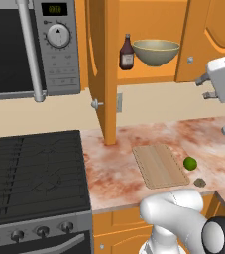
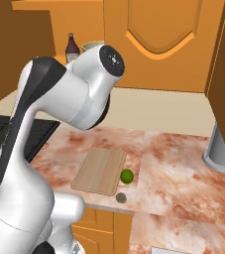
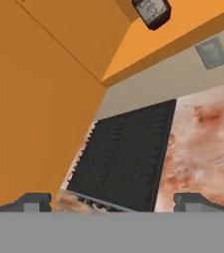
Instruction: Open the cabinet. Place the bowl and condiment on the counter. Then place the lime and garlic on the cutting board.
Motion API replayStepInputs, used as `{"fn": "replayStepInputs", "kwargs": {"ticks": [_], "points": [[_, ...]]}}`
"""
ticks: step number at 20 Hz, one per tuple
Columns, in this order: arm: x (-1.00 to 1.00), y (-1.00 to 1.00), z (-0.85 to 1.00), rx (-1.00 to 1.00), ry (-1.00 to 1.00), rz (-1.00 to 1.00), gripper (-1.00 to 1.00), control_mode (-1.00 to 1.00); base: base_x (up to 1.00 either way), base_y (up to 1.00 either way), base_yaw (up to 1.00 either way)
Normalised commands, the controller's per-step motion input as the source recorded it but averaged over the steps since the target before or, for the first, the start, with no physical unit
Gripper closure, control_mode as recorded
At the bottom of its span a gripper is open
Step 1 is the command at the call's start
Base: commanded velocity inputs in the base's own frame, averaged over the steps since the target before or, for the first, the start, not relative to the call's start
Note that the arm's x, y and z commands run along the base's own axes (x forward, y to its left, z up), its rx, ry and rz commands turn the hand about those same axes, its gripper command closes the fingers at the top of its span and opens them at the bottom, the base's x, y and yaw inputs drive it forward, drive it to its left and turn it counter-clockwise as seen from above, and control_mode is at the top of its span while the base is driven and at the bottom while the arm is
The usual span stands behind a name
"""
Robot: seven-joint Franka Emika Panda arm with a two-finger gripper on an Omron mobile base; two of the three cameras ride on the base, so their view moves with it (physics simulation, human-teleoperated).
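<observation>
Gripper (image 3: 111,202) spread wide, holding nothing. Small dark brown narrow-necked bottle (image 3: 151,12) stood ahead, above fingertips, on open orange wooden cabinet (image 1: 102,74) shelf beside glossy olive-beige bowl (image 1: 156,52). Probably light, rigid, slippery, topple-prone; best pinched around its body.

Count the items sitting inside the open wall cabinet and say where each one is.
2: the condiment at the left, the bowl right beside it. The robot's arm may hide more.

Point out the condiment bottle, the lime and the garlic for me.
condiment bottle (image 1: 126,54), left base view, on its dark body at the label.
lime (image 1: 190,163), left base view, middle of the green ball.
garlic (image 1: 200,182), left base view, middle of the grey-brown lump.
</observation>
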Motion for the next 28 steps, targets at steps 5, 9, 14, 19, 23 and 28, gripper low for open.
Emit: {"fn": "replayStepInputs", "kwargs": {"ticks": [5,9,14,19,23,28], "points": [[0.06,-0.22,0.02,-0.13,-0.07,-0.15,-1.00,-1.00,0.00,0.00,0.00],[0.02,-0.19,0.05,-0.09,-0.05,-0.15,-1.00,-1.00,0.00,0.00,0.00],[0.01,-0.14,0.04,-0.08,-0.01,-0.16,-1.00,-1.00,0.00,0.00,0.00],[0.14,-0.01,0.02,-0.08,0.00,-0.13,-1.00,-1.00,0.00,0.00,0.00],[0.23,0.00,0.08,-0.08,0.00,-0.07,-1.00,-1.00,0.00,0.00,0.00],[0.23,-0.03,0.17,-0.10,0.01,-0.03,-1.00,-1.00,0.00,0.00,0.00]]}}
